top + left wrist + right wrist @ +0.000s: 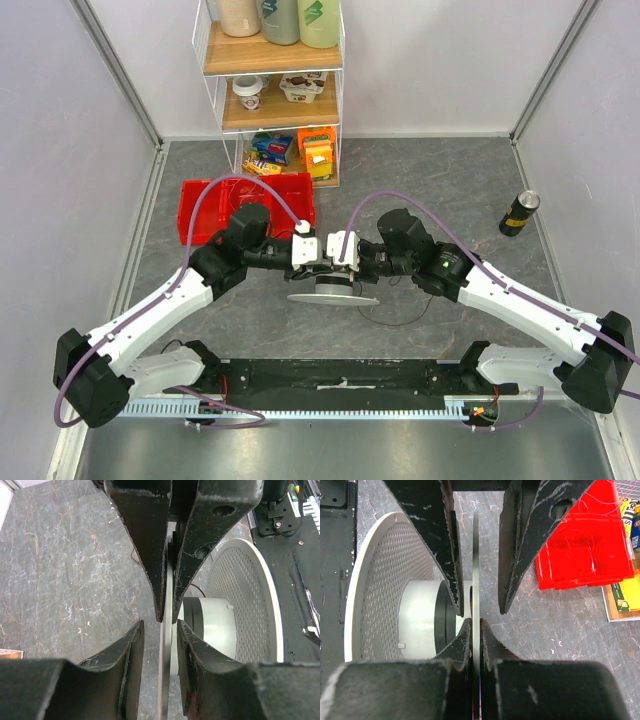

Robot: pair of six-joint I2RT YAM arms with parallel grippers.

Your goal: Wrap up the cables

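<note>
A: What colour is the table (450, 190)?
B: Dark grey, veined white like marble; the crate (280, 188) is plain red; the hoses (400, 194) are pale purple.
A: And the spool (385, 580)?
B: White, its flange dotted all over with fine holes; a black band rings the pale hub; the right gripper's fingers (461, 650) are black, scuffed white; the cables (402, 324) look dark.

L arm (160, 305) & R arm (510, 295) are seen stretched fwd & bent inward, wrists brought tip-to-tip at centre, w/ L end effector (159, 626) held open astride the spool rim (475, 555), fingers clear of it, & R end effector (475, 625) clamped onto it.
</note>
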